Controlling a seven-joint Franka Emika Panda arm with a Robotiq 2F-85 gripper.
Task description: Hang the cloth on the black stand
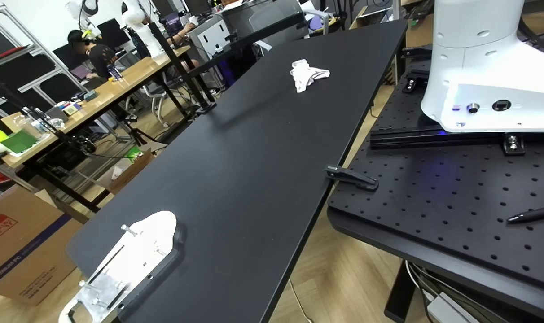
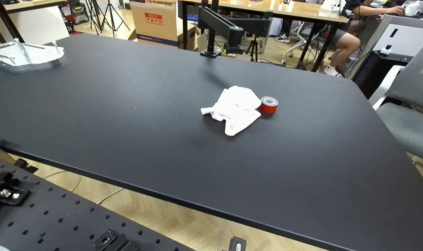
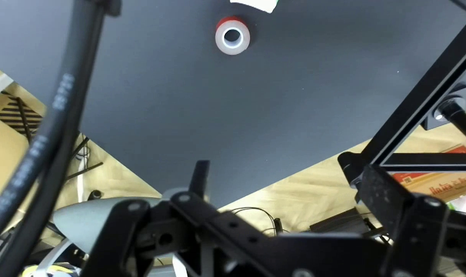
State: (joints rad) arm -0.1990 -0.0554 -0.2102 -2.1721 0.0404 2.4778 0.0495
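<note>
Cloth (image 2: 235,108): white, rumpled fabric, on the table (image 3: 256,107) ahead of the pincer (image 3: 290,188). Pincer: black jaws spread wide. Behind one jaw: stand (image 3: 421,92), straight black bars, contact unclear. Behind the other: converging table edges. Farther ahead: broad, smooth table span, then tape (image 2: 268,107), a red ring, just beside cloth.

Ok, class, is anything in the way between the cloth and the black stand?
Nothing visible: in both exterior views, only tabletop lies between the cloth and the black stand. The red tape roll sits beside the cloth, off that line.
</note>
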